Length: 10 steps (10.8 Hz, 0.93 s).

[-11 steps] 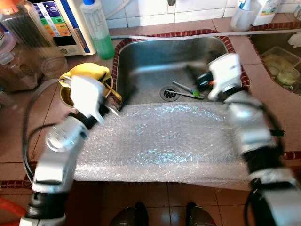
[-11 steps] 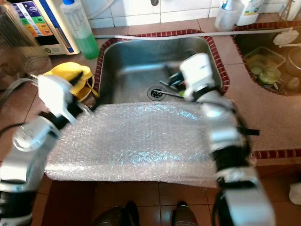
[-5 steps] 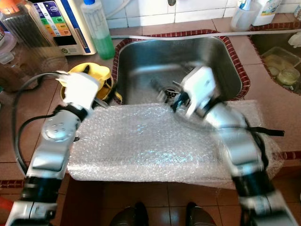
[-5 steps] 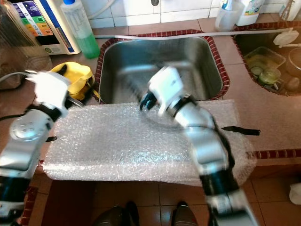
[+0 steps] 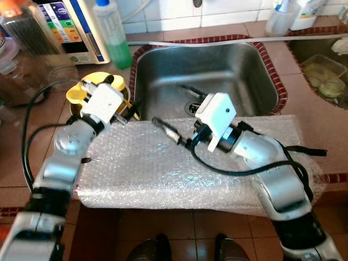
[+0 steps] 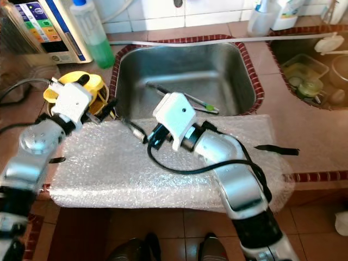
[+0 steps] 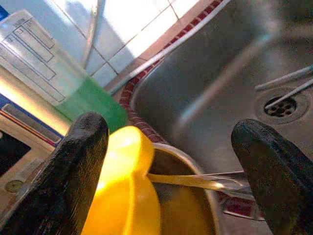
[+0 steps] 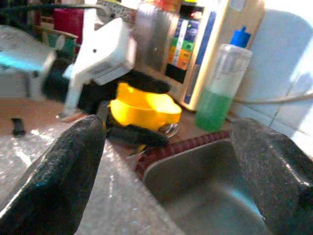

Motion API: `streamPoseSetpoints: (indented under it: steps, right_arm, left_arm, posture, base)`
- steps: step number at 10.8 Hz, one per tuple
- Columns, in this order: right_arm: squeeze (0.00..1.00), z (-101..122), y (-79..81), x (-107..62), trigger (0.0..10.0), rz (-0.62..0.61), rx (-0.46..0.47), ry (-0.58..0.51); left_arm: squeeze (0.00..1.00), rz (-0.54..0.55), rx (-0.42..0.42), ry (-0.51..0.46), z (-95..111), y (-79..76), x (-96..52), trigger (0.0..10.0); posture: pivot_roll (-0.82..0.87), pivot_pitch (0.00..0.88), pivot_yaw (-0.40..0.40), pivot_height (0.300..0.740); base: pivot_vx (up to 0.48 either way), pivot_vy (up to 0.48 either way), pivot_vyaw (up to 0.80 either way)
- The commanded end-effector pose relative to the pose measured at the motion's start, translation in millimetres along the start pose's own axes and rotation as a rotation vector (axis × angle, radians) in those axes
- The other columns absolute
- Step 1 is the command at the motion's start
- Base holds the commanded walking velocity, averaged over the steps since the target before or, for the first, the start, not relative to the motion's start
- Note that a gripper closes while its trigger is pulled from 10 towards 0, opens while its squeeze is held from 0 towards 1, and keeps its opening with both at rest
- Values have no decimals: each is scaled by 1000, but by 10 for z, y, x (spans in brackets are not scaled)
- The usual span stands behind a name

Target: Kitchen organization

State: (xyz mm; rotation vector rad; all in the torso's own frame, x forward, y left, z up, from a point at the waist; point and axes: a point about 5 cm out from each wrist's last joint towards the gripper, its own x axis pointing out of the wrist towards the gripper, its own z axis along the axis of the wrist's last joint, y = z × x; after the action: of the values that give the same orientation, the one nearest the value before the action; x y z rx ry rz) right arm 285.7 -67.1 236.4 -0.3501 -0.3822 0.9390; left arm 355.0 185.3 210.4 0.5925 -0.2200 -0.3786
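Both grippers hang spread wide and empty: left gripper [image 5: 128, 111] beside the yellow-lidded steel pot [image 5: 87, 92], right gripper [image 5: 176, 133] over the clear bubble-wrap sheet [image 5: 163, 174] (probably padding) in front of the stainless sink [image 5: 217, 65], where 2 utensils [image 6: 190, 100] lie.

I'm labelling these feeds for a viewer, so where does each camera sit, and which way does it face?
Left eye view: on the head, looking down at the sink and bubble wrap; both silver arms show.
Right eye view: the same scene beside it, same arms.
Left wrist view: along the open left pincer at the yellow container and sink basin.
Right wrist view: along the open right pincer toward the left pincer, yellow container and green soap bottle.
Both wrist views share the yellow container and sink.
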Motion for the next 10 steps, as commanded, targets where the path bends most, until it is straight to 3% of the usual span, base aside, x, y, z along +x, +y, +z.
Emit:
streamPoseSetpoints:
  steps: [1, 4, 8, 10]
  right_arm:
    - [0, 72, 67, 17, 10000, 43, 0, -26]
    - [0, 99, 90, 14, 10000, 63, 7, -15]
    - [0, 104, 82, 22, 10000, 71, 4, -10]
    - [0, 110, 81, 20, 10000, 73, 4, -8]
  left_arm:
    - [0, -13, 16, 39, -71, 30, -20, 10000]
    - [0, 43, -13, 37, -76, 226, -21, 10000]
    - [0, 55, -17, 118, -213, 402, -91, 10000]
    - [0, 23, -3, 215, -365, 408, -150, 10000]
  posture:
    - [-200, 218, 148, 740]
    - [-202, 215, 146, 740]
    - [-200, 214, 144, 740]
    - [-202, 215, 143, 740]
  base:
    - [0, 0, 0]
    - [0, 0, 0]
    - [0, 0, 0]
    - [0, 0, 0]
